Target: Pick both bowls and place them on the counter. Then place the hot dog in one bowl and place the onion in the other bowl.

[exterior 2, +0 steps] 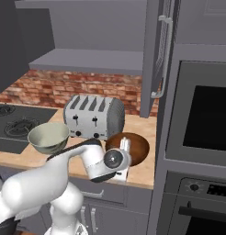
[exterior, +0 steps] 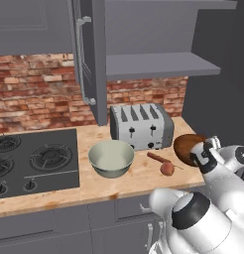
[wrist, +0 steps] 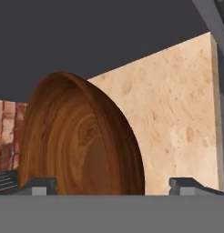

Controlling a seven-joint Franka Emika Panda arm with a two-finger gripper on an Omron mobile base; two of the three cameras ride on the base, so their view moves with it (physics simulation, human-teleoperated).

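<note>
The open hand [exterior: 197,155] is beside the dark reddish-brown bowl [exterior: 189,148] at the right end of the tabletop [exterior: 139,178], close to the tall dark cabinet wall. In the hand view the bowl [wrist: 82,136] only looks on edge between the two finger tips [wrist: 38,185], its wood-grained hollow facing the camera and its rim arching from about 8 o'clock over the top to 4 o'clock. The tips sit wide apart at either side of it, so the hand appears open, with a clear gap between the right tip and the bowl.

What the coming move turns on is the hand moving clear of the bowl. From the right base view the bowl [exterior 2: 128,148] stands on the tan wood just past the hand [exterior 2: 124,156], at about 1 o'clock from the wrist, mouth turned up. I judge it already sits level on the counter, released.

The pale grey-green bowl [exterior: 111,158] already sits upright on the tabletop in front of the toaster [exterior: 141,126]. The hot dog [exterior: 157,158] and the onion [exterior: 167,168] lie between the two bowls, at about 9 o'clock from the hand, the sausage's long axis running from 10 to 4 o'clock.
</note>
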